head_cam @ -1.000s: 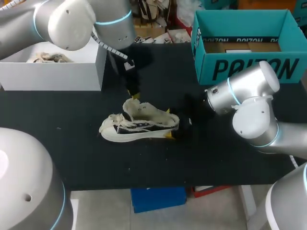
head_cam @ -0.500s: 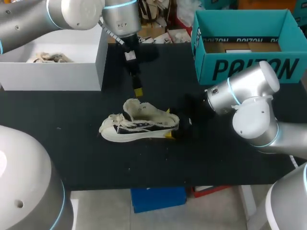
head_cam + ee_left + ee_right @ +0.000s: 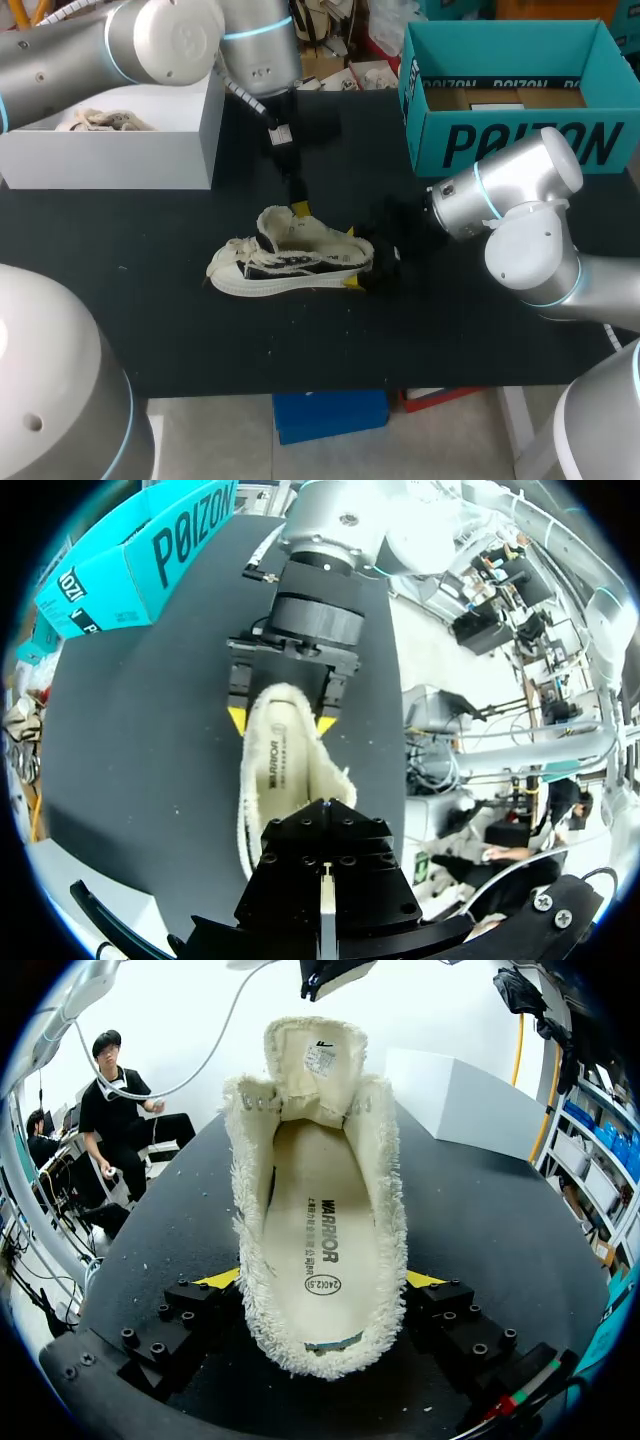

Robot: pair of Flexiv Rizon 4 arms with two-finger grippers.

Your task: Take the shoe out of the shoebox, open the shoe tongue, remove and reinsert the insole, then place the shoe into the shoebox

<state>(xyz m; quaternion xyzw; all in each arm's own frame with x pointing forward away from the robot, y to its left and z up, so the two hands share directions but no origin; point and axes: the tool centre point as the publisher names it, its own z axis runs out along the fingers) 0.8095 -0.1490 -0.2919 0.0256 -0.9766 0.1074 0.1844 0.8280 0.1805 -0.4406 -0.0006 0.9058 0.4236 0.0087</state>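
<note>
A cream shoe [image 3: 290,260] with frayed edges lies mid-table, its toe pointing left. My right gripper [image 3: 351,258] is shut on its heel, one yellow tip on each side [image 3: 323,1280]. The tongue [image 3: 305,1055] stands pulled up and back. The printed insole [image 3: 315,1230] lies flat inside the shoe [image 3: 285,765]. My left gripper [image 3: 298,208] hangs shut just above the tongue's top edge with nothing in it; in the right wrist view the left gripper [image 3: 335,972] shows a little way over the tongue. The right gripper [image 3: 281,720] faces my left wrist camera from beyond the heel.
A teal open shoebox [image 3: 510,140] stands at the back right. At the back left is a white box [image 3: 110,155] with another pale shoe [image 3: 100,120] inside. Black table surface [image 3: 450,340] lies bare in front of the shoe.
My left gripper has closed fully and shifted a little to the right, ending at the tongue's top. The shoe and the right arm have not moved.
</note>
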